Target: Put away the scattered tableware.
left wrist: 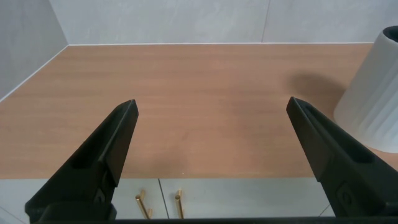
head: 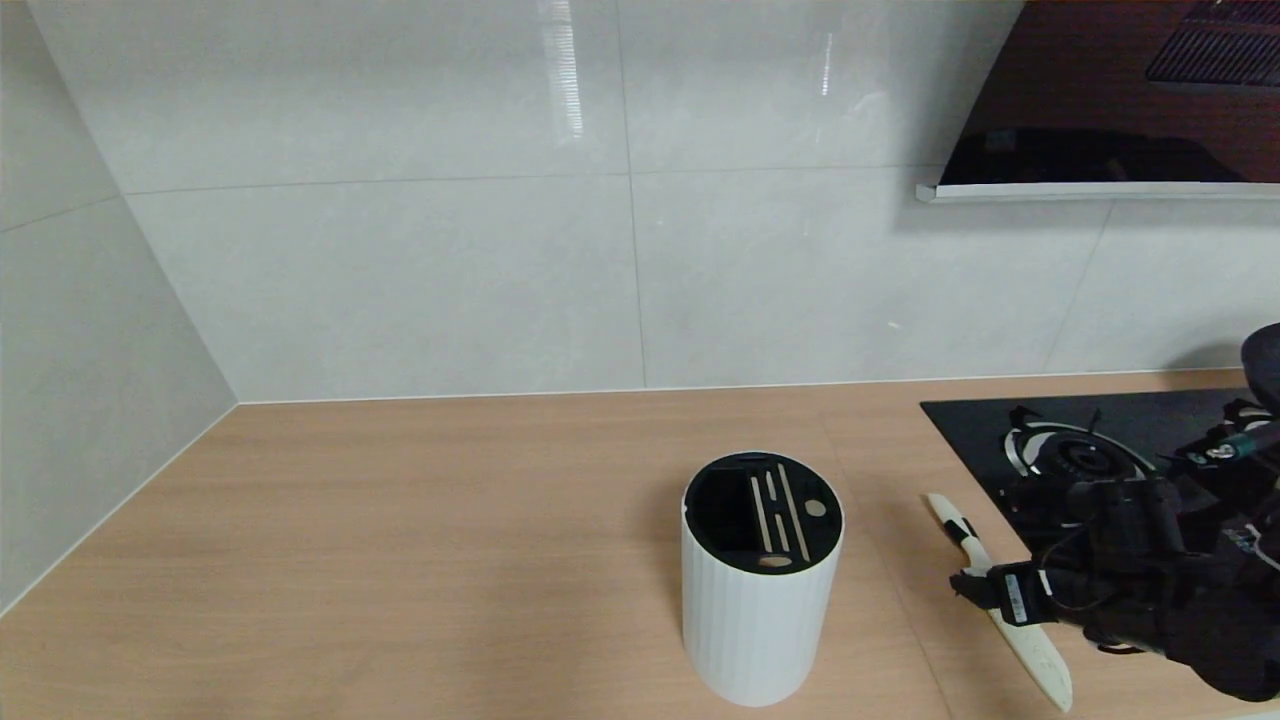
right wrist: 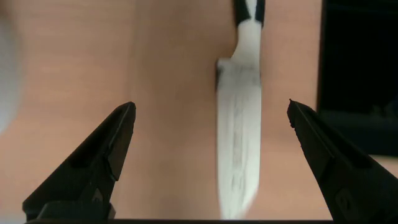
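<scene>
The right gripper (right wrist: 209, 109) hangs low over the counter with its two black fingers (right wrist: 112, 149) spread wide and gripping nothing. Between them in the right wrist view lies a white knife with a pale blade and a black-and-white handle (right wrist: 239, 137). Whether the fingers touch the knife cannot be made out. In the head view this knife (head: 1037, 655) lies flat on the light brown wooden countertop (head: 400, 520), its handle pointing towards the wall and its tip towards the front edge. The gripper sits above it roughly where the handle meets the blade. The knife lies between a white ribbed cylindrical holder with a black slotted top (head: 760, 610) and a black glass gas hob (head: 985, 430), and it is just beside the hob's near edge. The holder stands upright, well apart from the wall, with several narrow slots and one larger opening in its top. The left gripper (left wrist: 211, 102) is also spread apart and holds nothing. It hovers above the front edge of the countertop, and the holder (left wrist: 373, 99) stands off to one side of it. Pale cabinet doors with gold bar handles (left wrist: 142, 202) show below the counter's edge. Glossy grey-white wall tiles (head: 400, 280) back the counter, and a dark range hood (head: 1100, 100) hangs above the hob.
</scene>
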Controlling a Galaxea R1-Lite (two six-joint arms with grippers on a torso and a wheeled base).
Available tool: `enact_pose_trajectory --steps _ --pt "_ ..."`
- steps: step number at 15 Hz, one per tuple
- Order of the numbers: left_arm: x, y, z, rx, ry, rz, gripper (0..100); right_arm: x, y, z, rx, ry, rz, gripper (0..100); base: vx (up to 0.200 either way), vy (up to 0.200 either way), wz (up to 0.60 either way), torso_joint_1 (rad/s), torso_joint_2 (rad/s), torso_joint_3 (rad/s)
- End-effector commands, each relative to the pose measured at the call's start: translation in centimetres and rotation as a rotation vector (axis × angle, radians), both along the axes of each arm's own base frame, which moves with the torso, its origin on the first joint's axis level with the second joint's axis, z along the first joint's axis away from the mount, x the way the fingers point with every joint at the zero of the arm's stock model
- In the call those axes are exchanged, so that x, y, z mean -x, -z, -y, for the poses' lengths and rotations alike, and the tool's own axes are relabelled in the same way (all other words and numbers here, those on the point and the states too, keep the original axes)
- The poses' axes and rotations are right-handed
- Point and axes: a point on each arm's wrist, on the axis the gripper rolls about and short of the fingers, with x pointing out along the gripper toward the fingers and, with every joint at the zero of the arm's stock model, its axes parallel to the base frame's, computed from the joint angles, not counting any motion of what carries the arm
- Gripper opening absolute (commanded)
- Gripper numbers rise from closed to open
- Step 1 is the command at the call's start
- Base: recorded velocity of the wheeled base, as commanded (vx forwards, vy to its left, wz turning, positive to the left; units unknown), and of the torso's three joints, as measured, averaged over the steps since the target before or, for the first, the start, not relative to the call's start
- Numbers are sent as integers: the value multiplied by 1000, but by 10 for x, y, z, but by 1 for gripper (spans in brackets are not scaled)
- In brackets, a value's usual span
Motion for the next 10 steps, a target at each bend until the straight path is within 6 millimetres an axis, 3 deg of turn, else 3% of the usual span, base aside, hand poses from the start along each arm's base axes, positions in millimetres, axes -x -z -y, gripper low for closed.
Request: enact_pose_trajectory --steps 1,10 --pt "0 0 0 0 -1 1 100 -2 29 7 11 24 -93 100 0 0 0 0 0 0" --pt "0 0 0 0 -1 1 100 -17 48 10 14 46 -2 100 0 0 0 0 0 0"
